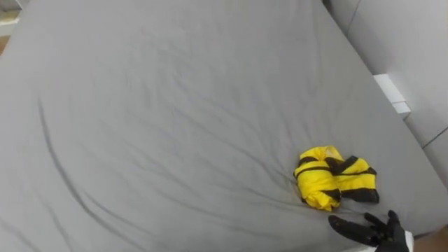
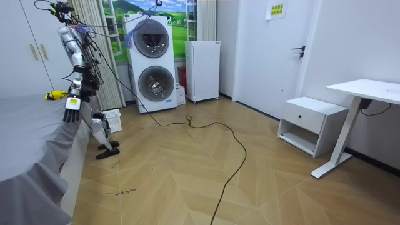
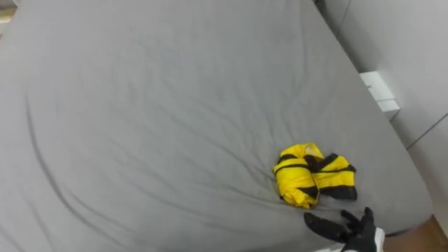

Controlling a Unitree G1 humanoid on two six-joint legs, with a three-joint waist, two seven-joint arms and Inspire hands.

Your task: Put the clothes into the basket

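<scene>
Fingers (image 1: 346,225) of the right hand (image 1: 394,239) stretch just beside the garment (image 1: 329,178).

We see a bed (image 1: 175,84) spread with a creased grey sheet (image 1: 140,161), its long folds running toward five o'clock, and lying directly on it at about four o'clock, near the bed's edge, a single crumpled yellow-and-black garment (image 1: 320,180).

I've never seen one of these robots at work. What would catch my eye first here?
A bright yellow-and-black striped garment lies crumpled near the lower right of a wide grey bed. Just below it, the robot's black right hand is stretched out, open, apart from it.
</scene>
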